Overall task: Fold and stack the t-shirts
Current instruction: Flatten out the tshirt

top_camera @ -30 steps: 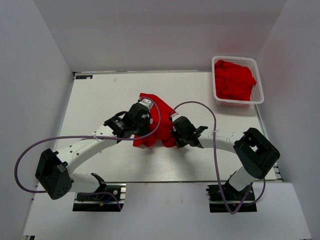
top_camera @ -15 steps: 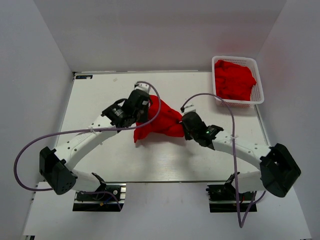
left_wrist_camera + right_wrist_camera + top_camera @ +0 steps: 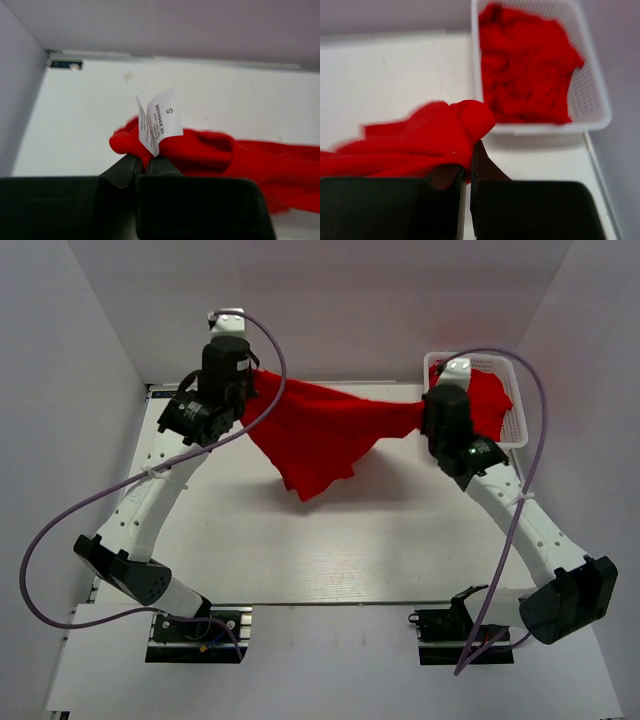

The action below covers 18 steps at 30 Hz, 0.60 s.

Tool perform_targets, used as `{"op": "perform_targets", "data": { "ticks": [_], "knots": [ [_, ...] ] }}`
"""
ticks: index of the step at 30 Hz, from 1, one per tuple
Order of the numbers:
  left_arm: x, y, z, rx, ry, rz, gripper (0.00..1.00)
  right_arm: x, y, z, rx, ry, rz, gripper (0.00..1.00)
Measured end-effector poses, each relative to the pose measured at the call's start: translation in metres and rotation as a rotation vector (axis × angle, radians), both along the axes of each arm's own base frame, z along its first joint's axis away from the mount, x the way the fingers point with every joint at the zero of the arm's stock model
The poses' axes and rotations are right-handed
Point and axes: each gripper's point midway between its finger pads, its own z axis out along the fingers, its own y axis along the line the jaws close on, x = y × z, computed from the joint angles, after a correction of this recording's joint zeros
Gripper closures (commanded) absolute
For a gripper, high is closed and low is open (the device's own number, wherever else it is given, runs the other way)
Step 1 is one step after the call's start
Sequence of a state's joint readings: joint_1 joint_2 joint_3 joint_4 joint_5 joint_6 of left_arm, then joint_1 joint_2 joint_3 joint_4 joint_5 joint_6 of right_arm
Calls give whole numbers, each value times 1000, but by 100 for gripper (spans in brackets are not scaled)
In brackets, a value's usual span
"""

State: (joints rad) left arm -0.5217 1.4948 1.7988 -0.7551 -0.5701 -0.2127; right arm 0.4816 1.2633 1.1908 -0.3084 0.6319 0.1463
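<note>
The red shirt [image 3: 320, 435] is up off the table [image 3: 300, 550], strung out like a banner. Its long axis runs straight sideways from the white basket [image 3: 518, 435]. One end sits right at the basket's left rim and the other is well apart from it, way over on the opposite side. The middle sags and a pointed flap hangs down toward the table, though it's hard to tell if that tip touches.

The right claw [image 3: 428, 412] is pinched tight on the basket-side end, with a bunched wad of cloth poking past its fingertips in the wrist view. The left claw [image 3: 250, 378] is clamped on the far end, right by the white size tag [image 3: 160, 122], so that's probably the collar. The other shirts [image 3: 527, 70] are heaped inside the basket.

Best guess is the next move lays it flat. That hinges on the cloth hanging below both claws, one end per arm, with neither arm nearer the middle.
</note>
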Motion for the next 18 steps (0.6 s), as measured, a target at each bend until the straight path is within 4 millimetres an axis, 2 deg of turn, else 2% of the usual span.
{"op": "perform_targets", "data": {
  "ticks": [2,7,10,11,13,18],
  "knots": [
    [8,13,25,14,-52,32,100,11,-12,38,3,-64,-26,100],
    [26,35,95,25,-208,79,100,36,-28,161,29,-258,-54,100],
    [30,44,125,41,-280,95,100,37,-34,218,21,-354,-49,100],
    [30,47,132,52,-299,101,100,36,-37,232,12,-381,-46,100],
    [27,53,144,74,-331,110,100,30,-41,249,-10,-409,-38,100],
    [16,62,170,122,-401,113,100,20,-42,263,-74,-423,19,100]
  ]
}}
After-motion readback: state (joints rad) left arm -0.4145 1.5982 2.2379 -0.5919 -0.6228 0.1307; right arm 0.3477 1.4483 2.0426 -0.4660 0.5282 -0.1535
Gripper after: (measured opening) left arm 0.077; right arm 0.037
